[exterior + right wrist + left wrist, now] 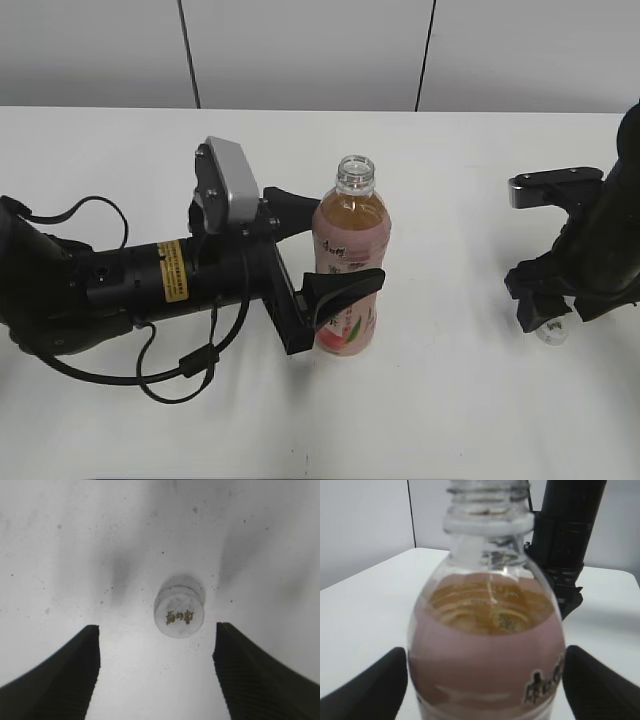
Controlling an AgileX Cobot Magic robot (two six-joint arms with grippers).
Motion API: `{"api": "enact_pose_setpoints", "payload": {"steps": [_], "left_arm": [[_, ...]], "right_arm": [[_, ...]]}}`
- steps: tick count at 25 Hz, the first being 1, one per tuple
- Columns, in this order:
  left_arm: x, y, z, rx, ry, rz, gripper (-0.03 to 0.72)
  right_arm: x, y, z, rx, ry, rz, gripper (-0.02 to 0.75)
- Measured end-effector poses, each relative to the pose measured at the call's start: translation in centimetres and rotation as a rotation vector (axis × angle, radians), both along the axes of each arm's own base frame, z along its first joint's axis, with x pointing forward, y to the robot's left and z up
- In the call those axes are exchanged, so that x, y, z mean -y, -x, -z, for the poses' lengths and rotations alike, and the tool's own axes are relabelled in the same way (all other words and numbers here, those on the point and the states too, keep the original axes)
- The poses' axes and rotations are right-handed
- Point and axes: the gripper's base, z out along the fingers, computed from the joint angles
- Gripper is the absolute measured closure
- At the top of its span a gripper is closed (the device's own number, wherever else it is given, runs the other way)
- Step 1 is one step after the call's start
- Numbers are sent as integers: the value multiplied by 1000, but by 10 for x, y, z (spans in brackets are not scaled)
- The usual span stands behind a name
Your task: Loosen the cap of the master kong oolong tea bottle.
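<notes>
The master kong oolong tea bottle (350, 255) stands upright mid-table with its mouth uncapped; it fills the left wrist view (487, 650). My left gripper (335, 260) is shut on the bottle's pink-labelled body, one finger on each side (485, 690). The white cap (179, 611) lies flat on the table, logo up, and shows in the exterior view (552, 331) just below my right gripper (545, 315). My right gripper (156, 675) is open and empty, hovering over the table with the cap between and just beyond its fingers.
The white table (450, 420) runs to a grey panelled wall behind. The left arm's black body and cables (150, 290) lie across the left side. The right arm (567, 540) shows behind the bottle in the left wrist view.
</notes>
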Motion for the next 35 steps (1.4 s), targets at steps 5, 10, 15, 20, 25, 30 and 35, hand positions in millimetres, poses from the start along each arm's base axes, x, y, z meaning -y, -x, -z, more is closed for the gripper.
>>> {"api": "enact_pose_setpoints", "payload": {"steps": [5,10,15,20,25,30,35], "left_arm": [[1,3,1,-18,-2,36,117],[-7,4,1,-33,-9,27,110],[-35,2,3,-68,-26,-51,106],[-43,14,-3,-68,-34,-41,104],[-56,28,-16,-55,-31,-59,114],[-67,29,-45,18,-142,-167,183],[-96,20,-67,-47,-354,-479,195]], "right_arm": [[0,1,-1,-12,2,0,204],[0,3,-6,-4,0,0,204],[1,3,-10,7,-2,-1,204],[1,3,-10,5,-1,-3,204],[1,4,-10,-5,1,-3,204],[1,4,-10,-4,0,-3,204],[0,3,-10,9,-4,-2,204]]}}
